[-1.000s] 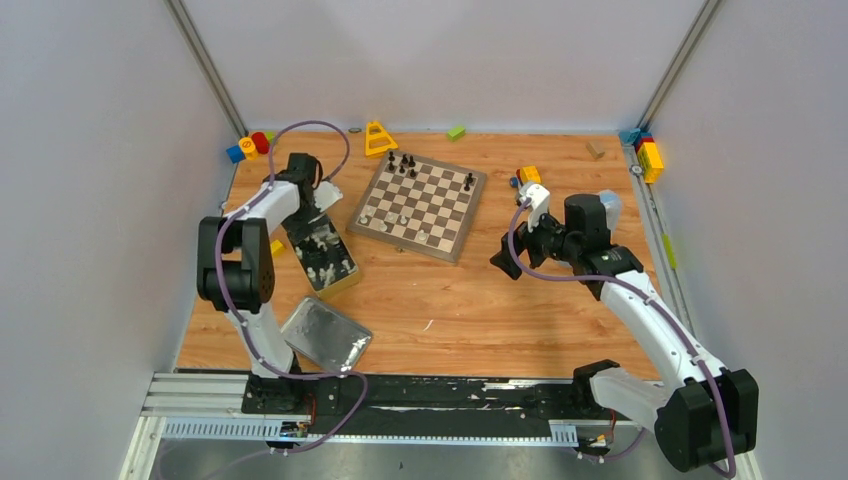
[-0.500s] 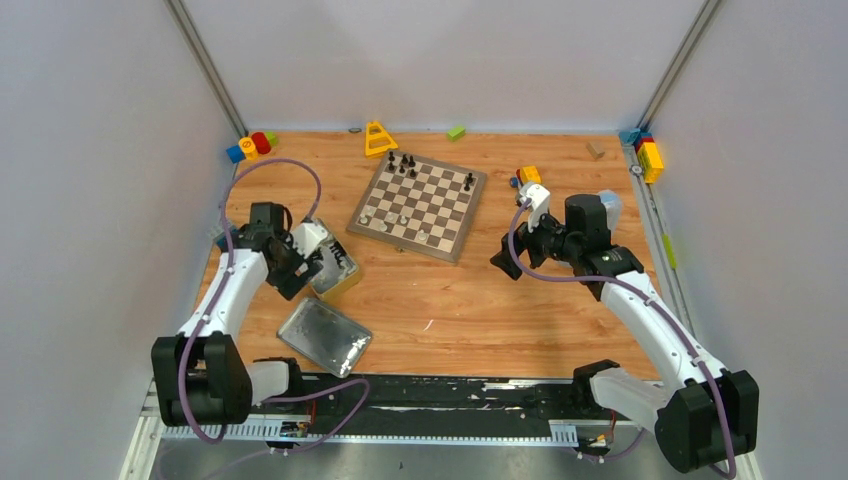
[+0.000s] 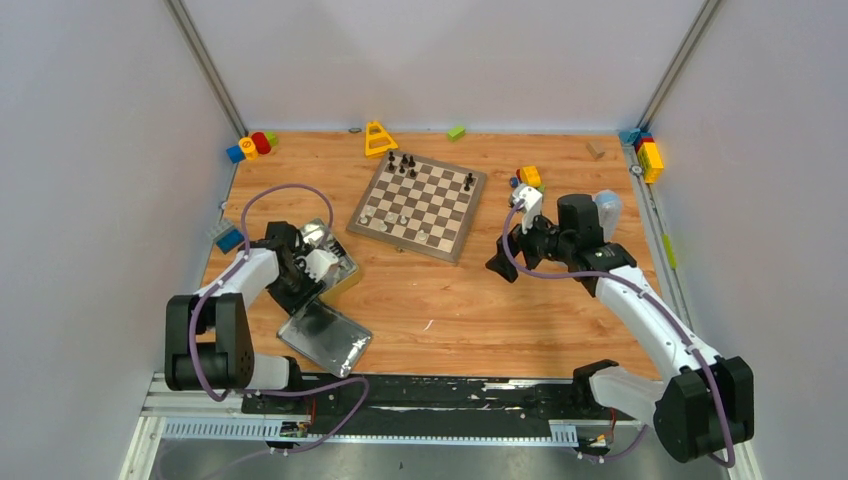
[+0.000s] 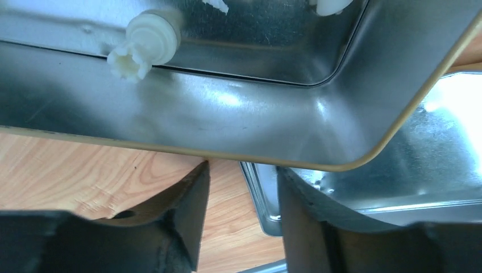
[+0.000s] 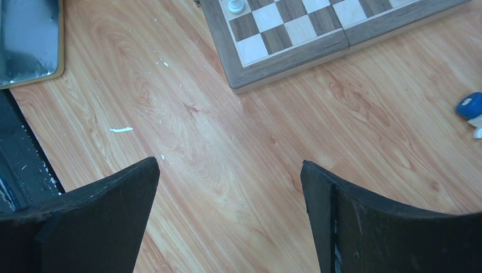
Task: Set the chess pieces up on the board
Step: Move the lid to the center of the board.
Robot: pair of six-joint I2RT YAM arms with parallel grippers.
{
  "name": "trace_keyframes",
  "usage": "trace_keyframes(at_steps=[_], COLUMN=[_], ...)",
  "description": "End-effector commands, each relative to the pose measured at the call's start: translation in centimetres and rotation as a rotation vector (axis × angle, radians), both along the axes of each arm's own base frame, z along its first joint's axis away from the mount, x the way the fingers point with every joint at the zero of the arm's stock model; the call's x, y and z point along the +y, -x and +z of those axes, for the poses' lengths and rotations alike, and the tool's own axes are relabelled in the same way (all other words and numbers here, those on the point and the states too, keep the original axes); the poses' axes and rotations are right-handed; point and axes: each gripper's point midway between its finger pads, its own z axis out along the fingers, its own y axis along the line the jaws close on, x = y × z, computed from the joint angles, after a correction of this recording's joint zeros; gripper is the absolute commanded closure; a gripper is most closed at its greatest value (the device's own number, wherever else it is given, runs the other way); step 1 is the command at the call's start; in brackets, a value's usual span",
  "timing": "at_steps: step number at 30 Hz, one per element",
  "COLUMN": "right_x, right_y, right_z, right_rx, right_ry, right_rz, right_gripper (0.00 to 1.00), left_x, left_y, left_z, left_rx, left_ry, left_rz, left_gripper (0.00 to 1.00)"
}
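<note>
The board (image 3: 418, 205) lies at the back middle of the table. On it stand a few black chess pieces (image 3: 405, 162) at the far edge and a few pale ones (image 3: 365, 217) at the near left. My left gripper (image 3: 310, 272) hangs low at the near rim of the silver tin (image 3: 340, 265). It is open, and its fingertips (image 4: 193, 187) show wood and a corner of the tin's lid between them. A pale piece (image 4: 142, 48) lies inside the tin (image 4: 227, 108). My right gripper (image 3: 500, 262) is wide open and empty over bare wood, near the board's corner (image 5: 284, 48).
The tin's flat lid (image 3: 325, 335) lies in front of the tin, close to my left fingers. Toy blocks sit along the back edge (image 3: 250, 146), by the right wall (image 3: 648, 155) and near the right arm (image 3: 528, 175). A blue block (image 3: 229, 239) lies left of the tin.
My left arm pulled back from over the tin and dropped to its near rim, its jaws widening and then narrowing. The right arm shifted very slightly left.
</note>
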Motion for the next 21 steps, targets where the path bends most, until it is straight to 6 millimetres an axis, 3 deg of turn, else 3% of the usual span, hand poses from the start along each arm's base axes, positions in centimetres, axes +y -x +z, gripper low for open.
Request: trace_keyframes(at_steps=[1,5,7,14,16,19,21], right_x=[1.4,1.8,1.8,1.9,1.8,1.7,1.8], right_y=[-0.9,-1.6,-1.8,-2.0,-2.0,-2.1,-2.3], right_z=[1.2,1.3,1.2,0.7,0.5,0.5,0.4], right_rx=[-0.027,-0.027,-0.025,-0.013,-0.013,-0.015,-0.014], right_ry=[-0.020,-0.007,-0.001,0.013,0.017,0.022,0.026], right_rz=[0.036,0.031,0.028,0.021,0.018,0.015,0.012], right_gripper=[0.03,0.03,0.04,0.04,0.04,0.04,0.04], left_x=[1.5,4.4,6.8,13.3,14.0,14.1,13.8], left_y=[-1.6,-2.3,-2.9,-7.3,-8.1,-9.1,-9.8], left_z=[-1.2,-0.8,-0.5,1.9,2.5,3.6,5.1], left_rx=[-0.070,-0.093,-0.094,-0.145,-0.154,-0.179,-0.203], left_ry=[-0.085,-0.194,-0.230,-0.306,-0.306,-0.292,-0.266], left_rz=[-0.006,0.015,0.068,0.226,0.238,0.245,0.258], left_gripper=[0.49,0.54,0.56,0.61,0.55,0.32,0.22])
